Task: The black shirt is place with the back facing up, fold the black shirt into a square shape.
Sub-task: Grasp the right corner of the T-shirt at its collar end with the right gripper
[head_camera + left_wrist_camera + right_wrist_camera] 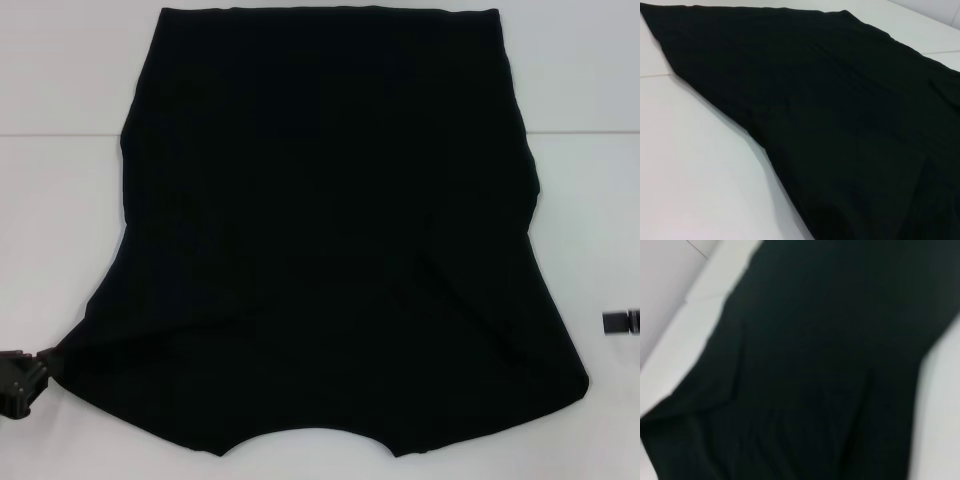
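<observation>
Two claws are ours to manage, and only one sits at the cloth. Our main risk is a lopsided fold: if we lift from a single sleeve tip, the soft fabric may drag, bunch and slide across the smooth worktop rather than hinge cleanly. The creases running up from the near edge could also set into the fold.

The black shirt lies spread flat on the white worktop, collar side nearest us, its body reaching away toward the far edge. Our left claw sits at the tip of the near left sleeve, touching the fabric; it has pinched the cloth. Our right claw waits at the right edge of the head view, well apart from the shirt, and we cannot tell how it stands.
</observation>
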{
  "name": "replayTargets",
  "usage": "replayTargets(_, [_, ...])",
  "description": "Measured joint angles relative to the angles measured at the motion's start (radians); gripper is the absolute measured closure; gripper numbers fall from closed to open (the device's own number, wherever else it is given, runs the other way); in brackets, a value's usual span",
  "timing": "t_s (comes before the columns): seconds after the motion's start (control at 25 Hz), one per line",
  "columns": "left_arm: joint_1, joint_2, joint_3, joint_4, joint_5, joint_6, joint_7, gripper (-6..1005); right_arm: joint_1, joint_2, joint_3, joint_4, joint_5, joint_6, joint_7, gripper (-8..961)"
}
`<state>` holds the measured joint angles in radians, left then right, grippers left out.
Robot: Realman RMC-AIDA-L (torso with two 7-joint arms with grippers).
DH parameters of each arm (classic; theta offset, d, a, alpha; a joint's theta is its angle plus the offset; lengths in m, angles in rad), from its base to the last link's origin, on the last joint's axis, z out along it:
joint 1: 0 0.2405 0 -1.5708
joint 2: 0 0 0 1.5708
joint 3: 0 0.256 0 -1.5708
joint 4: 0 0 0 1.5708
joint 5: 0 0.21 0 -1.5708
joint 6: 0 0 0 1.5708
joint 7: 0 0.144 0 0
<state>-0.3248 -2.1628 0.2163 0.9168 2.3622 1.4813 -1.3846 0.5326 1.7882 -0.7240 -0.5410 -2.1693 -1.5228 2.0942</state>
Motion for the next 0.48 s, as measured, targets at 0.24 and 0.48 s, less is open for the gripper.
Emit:
replayTargets(0.24, [0.011, 0.0, -0.001, -0.001, -0.034, 0.03, 0.009, 983, 0.023, 0.006, -0.002, 0.009, -0.09, -0.001, 0.021, 98])
replayTargets(0.48, [0.011, 0.0, 0.001, -0.001, -0.041, 0.045, 0.013, 984, 0.052, 0.028, -0.007, 0.011, -0.169, 0.0, 0.043, 98])
